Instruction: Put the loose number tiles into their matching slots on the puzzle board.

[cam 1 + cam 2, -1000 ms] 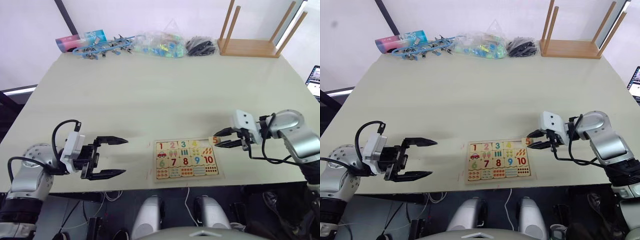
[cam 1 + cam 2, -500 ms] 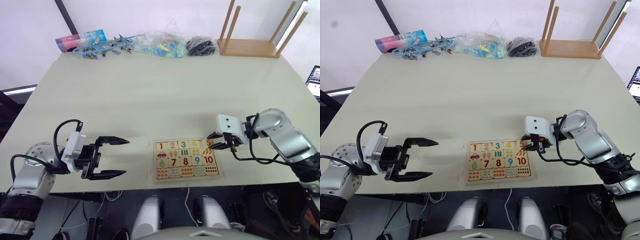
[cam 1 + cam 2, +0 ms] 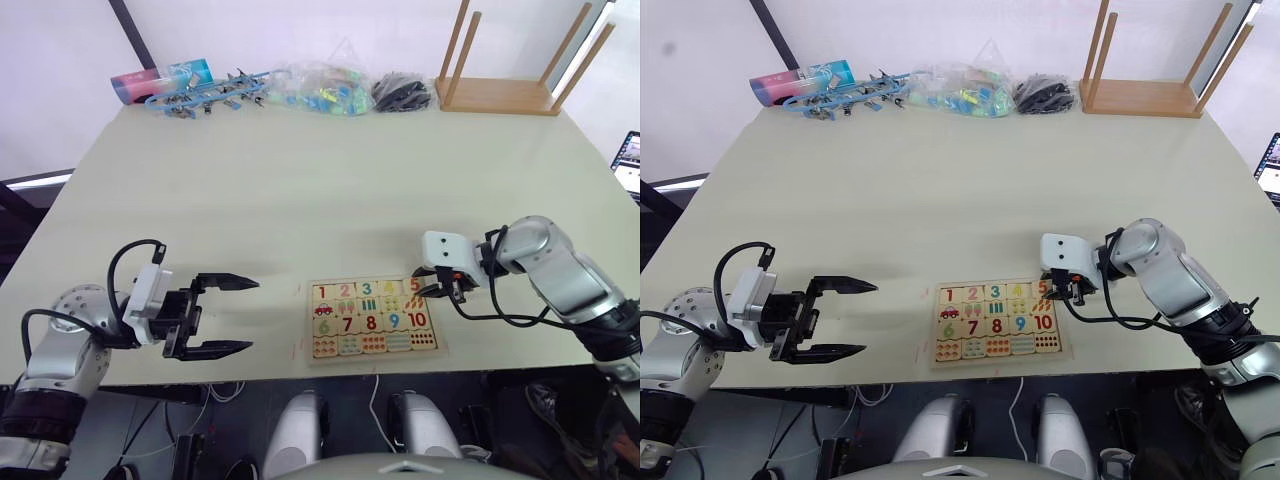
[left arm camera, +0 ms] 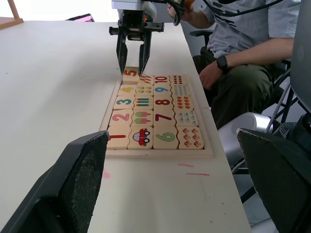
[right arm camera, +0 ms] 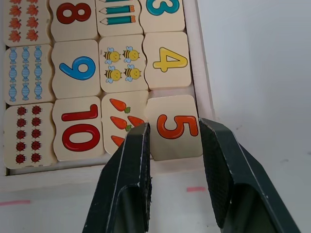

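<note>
Seating of the last tile is the step in hand: the orange 5 tile (image 5: pixel 176 126) lies at the puzzle board's (image 3: pixel 372 347) end slot, slightly askew over the frame, between the right gripper's (image 5: pixel 172 133) fingers. Whether they pinch it I cannot tell. Next it likely needs pressing flat and letting go; the left gripper (image 3: pixel 222 314) hangs wide open and empty, well apart.

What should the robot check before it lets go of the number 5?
1. Right end effector around the 5 tile: ok, a finger on each side.
2. 5 tile flat in its slot: not ok, one edge overhangs the puzzle board frame.
3. 5 tile next to the 4 tile: ok.
4. Tiles 1 to 4 in their row: ok.
5. Left end effector away from the board: ok, open over the table.
</note>
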Tool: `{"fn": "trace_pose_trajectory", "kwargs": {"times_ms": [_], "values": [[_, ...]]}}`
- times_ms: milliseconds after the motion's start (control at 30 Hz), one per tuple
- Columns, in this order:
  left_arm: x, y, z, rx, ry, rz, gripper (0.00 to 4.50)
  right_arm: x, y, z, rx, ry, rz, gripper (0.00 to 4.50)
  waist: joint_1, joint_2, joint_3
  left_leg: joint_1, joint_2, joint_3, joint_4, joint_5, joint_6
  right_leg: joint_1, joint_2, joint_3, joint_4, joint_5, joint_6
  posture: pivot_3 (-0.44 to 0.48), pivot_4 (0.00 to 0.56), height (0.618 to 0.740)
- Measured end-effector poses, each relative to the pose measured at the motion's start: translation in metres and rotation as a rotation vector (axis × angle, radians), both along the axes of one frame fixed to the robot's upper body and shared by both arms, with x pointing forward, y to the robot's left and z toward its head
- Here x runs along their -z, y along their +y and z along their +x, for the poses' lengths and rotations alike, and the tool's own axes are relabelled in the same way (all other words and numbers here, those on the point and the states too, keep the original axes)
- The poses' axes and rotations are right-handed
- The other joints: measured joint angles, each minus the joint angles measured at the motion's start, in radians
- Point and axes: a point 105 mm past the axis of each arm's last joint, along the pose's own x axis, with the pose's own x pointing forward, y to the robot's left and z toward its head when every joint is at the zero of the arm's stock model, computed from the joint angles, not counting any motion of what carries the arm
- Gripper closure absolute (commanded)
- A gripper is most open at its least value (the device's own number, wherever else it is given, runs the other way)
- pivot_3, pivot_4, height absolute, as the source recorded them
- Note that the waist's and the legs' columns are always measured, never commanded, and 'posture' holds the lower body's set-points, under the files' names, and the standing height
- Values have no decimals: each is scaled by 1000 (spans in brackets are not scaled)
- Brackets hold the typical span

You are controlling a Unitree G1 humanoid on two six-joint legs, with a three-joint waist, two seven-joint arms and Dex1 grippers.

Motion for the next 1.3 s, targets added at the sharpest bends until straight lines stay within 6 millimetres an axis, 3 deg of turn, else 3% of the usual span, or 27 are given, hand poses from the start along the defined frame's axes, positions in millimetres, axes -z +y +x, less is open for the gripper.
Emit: {"fn": "trace_pose_trajectory", "kwargs": {"times_ms": [767, 833, 933, 1000, 1300], "values": [[3, 0, -2, -6, 10, -10, 0, 4, 6, 2, -17, -3, -5, 3592, -2, -1, 0, 0, 0, 0, 0, 0, 0, 0, 0, 0, 0, 0, 0, 0, 150, 740], [3, 0, -2, -7, 9, -10, 0, 4, 6, 2, -22, -5, -6, 2563, -2, -1, 0, 0, 0, 0, 0, 0, 0, 0, 0, 0, 0, 0, 0, 0, 150, 740], [3, 0, -2, -7, 10, -11, 0, 4, 6, 2, -26, -3, -7, 1362, -2, -1, -1, 0, 0, 0, 0, 0, 0, 0, 0, 0, 0, 0, 0, 0, 150, 740], [3, 0, -2, -7, 10, -14, 0, 4, 6, 2, -33, -7, -6, 184, -2, -1, -1, 0, 0, 0, 0, 0, 0, 0, 0, 0, 0, 0, 0, 0, 150, 740], [4, -1, -2, -6, 10, -16, 0, 4, 4, 1, -32, 24, 16, 50, -2, -1, 0, 0, 0, 0, 0, 0, 0, 0, 0, 0, 0, 0, 0, 0, 150, 740]]}}
